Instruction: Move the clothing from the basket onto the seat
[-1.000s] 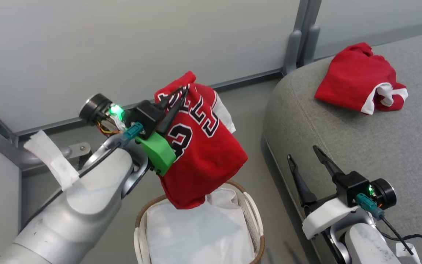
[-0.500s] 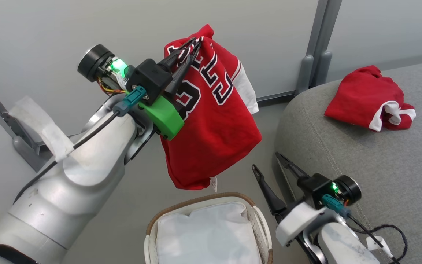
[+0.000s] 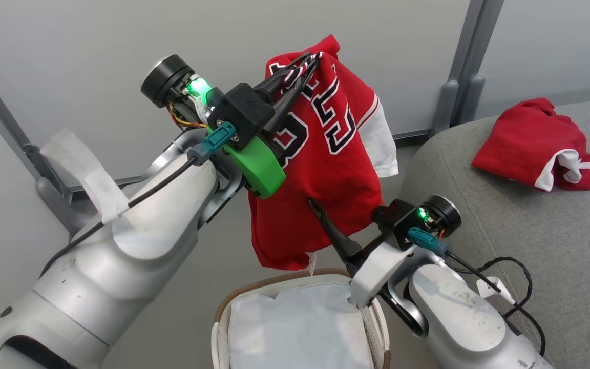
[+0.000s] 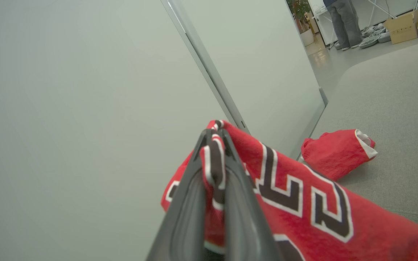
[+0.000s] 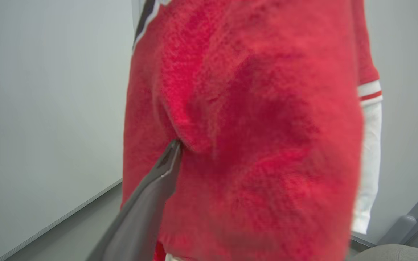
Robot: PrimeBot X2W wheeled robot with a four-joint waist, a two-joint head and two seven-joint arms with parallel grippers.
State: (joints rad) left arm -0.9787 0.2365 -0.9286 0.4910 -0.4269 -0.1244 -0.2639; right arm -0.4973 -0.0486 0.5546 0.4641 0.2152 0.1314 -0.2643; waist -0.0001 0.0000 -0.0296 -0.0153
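Hanging in the air above the basket, the red jersey droops in loose folds, with black-and-white lettering across it and a white patch at its right edge. The left gripper has its fingers pinched together on the jersey's striped trim. One finger of the right gripper presses into the jersey's lower part; the other is hidden by cloth, so I cannot tell its spread. The plain red garment lies crumpled on the grey seat.

One of the right fingers hidden behind jersey, basket cut by bottom edge
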